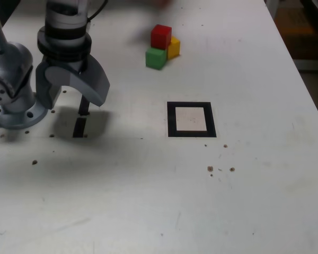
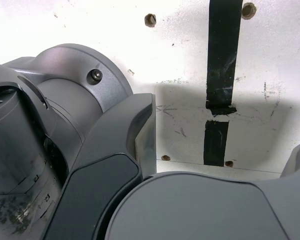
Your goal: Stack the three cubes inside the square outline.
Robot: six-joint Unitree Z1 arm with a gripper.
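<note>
A white table point(image 1: 148, 201) carries crumbs, black tape strips point(image 1: 80, 127), an empty outline point(image 1: 191, 119) and clustered cubes point(image 1: 162, 47); the gripper point(image 1: 71, 84) hangs spread.

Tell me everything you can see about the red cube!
The red cube is small, matte and plain red, with flat faces and sharp edges. It sits upright at the far side of the white table, huddled with the green cube and the yellow cube. It looks raised, as if resting on top of them.
</note>
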